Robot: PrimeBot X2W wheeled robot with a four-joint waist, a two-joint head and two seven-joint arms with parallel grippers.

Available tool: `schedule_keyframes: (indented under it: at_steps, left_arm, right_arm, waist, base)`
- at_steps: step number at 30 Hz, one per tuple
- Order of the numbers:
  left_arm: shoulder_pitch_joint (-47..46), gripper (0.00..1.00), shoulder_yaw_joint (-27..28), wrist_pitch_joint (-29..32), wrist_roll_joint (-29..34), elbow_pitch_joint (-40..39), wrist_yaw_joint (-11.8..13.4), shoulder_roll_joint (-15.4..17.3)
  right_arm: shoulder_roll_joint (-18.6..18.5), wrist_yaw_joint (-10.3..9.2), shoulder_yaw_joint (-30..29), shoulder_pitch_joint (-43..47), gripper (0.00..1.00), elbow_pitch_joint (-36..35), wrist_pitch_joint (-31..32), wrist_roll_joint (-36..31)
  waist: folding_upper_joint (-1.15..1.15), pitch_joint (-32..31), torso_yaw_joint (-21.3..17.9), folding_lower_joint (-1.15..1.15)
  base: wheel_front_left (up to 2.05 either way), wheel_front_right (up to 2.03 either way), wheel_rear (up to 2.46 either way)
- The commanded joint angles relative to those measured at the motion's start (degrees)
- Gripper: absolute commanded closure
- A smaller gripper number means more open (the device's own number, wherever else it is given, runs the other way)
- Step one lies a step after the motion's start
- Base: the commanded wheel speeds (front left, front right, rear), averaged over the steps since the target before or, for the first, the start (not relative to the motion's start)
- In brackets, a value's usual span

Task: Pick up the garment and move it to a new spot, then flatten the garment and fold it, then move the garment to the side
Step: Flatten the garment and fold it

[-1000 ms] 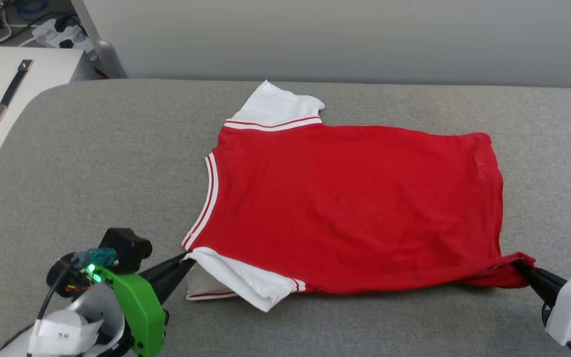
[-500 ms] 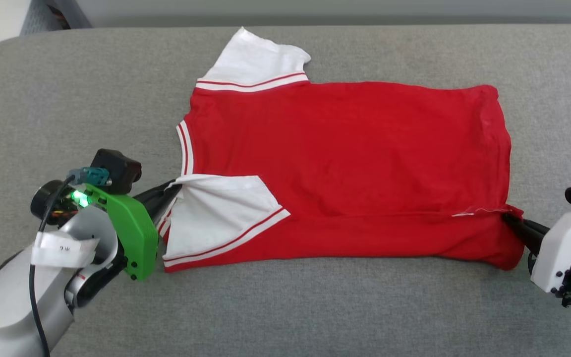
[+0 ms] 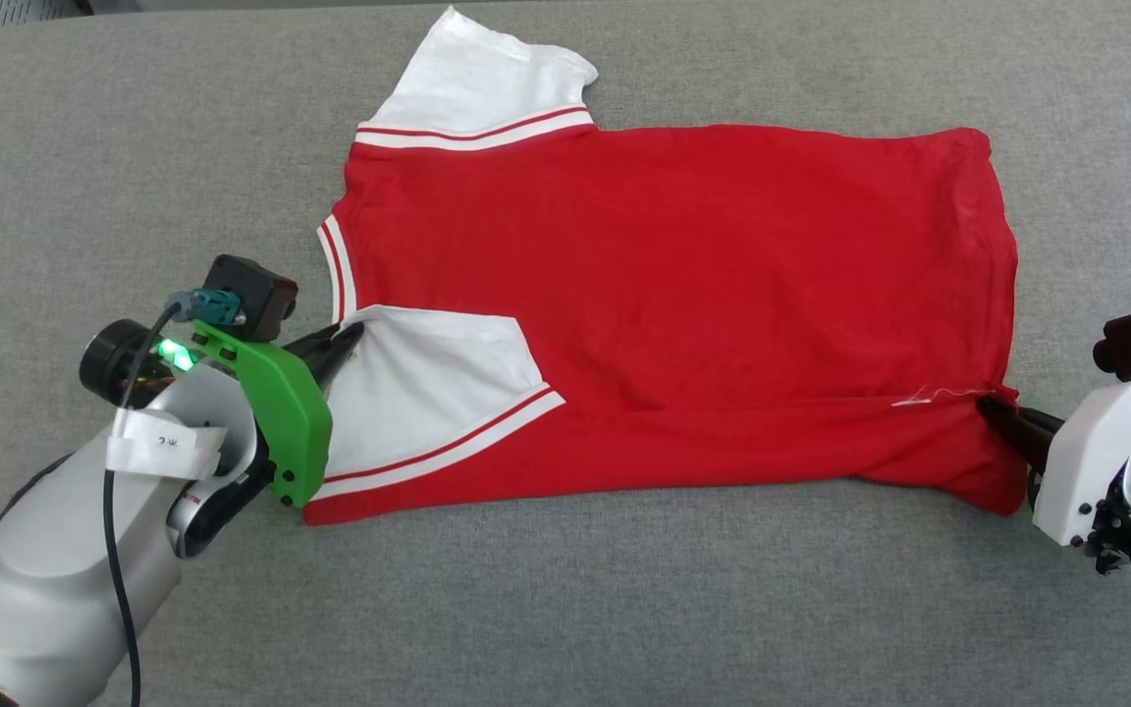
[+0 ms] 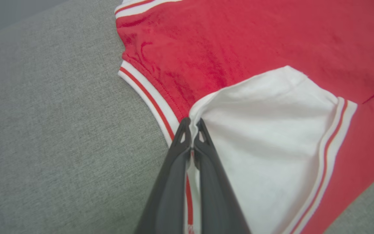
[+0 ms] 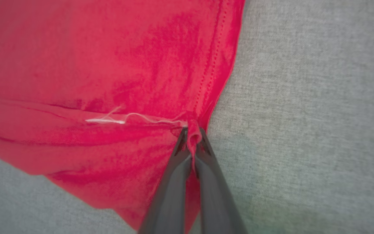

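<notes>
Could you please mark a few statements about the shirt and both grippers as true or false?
1. The left gripper is shut on the garment at its near white sleeve. True.
2. The right gripper hangs open above the cloth. False: it is shut on the garment's red corner.
3. The near white sleeve is folded onto the red body. True.
4. The garment lies on a wooden table. False: it lies on a grey fabric surface.

Left hand (image 3: 353,335) clamped, fingers together; right hand (image 3: 990,403) same.
</notes>
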Motion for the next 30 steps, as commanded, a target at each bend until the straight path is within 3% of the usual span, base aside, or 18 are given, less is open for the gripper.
schedule_keyframes:
  at_steps: [1, 2, 3, 13, 19, 25, 30]
  left_arm:
    - [-1.3, 0.99, -0.7, -1.3, -0.4, 1.0, -0.2, -0.7]
    - [-1.7, 0.43, -1.0, -2.5, -0.2, 2.1, -0.2, -1.1]
    - [-1.8, 0.0, -1.2, -3.2, -0.4, 3.1, -0.2, -1.5]
    - [-0.1, 0.0, -0.5, -9.9, -5.3, 11.2, -0.1, -5.7]
    - [4.8, 0.0, 3.1, -14.4, -9.5, 9.4, 3.5, -6.8]
    - [11.0, 0.0, 4.0, -11.2, -12.8, 3.3, 9.1, -5.5]
    - [16.2, 0.0, 2.9, -5.1, -14.2, -4.3, 16.8, -2.7]
  right_arm:
    - [0.4, -0.05, 0.4, -0.9, 1.0, 0.8, -0.5, -0.6]
    - [0.2, -0.05, 0.7, -1.2, 0.53, 1.0, -1.1, -1.4]
    - [0.2, -0.05, 1.0, -1.4, 0.0, 1.4, -1.4, -2.0]
    - [2.0, -0.05, 1.2, -0.1, 0.0, 2.5, -5.0, -1.7]
    - [1.9, -0.05, 0.3, 3.3, 0.0, 1.0, -5.3, -3.3]
    - [4.0, -0.05, -4.2, 8.0, 0.0, -1.7, -1.7, -7.1]
    - [8.0, -0.05, -10.5, 12.8, 0.0, -6.7, 3.6, -11.8]
  waist:
    - [0.0, -0.1, 0.0, -0.01]
    - [0.0, -0.2, 0.0, -0.01]
    - [0.0, -0.4, 0.0, -0.01]
    - [0.0, -6.1, 0.5, -0.01]
    - [0.0, -11.0, 0.9, -0.01]
    - [0.0, -12.9, 1.2, -0.01]
    - [0.0, -13.0, 1.3, -0.01]
  base:
    - [0.0, 0.0, 0.0]
    - [0.0, 0.0, 0.0]
    - [0.0, 0.0, 0.0]
    - [0.0, 0.0, 0.0]
    - [0.0, 0.0, 0.0]
    - [0.0, 0.0, 0.0]
    - [0.0, 0.0, 0.0]
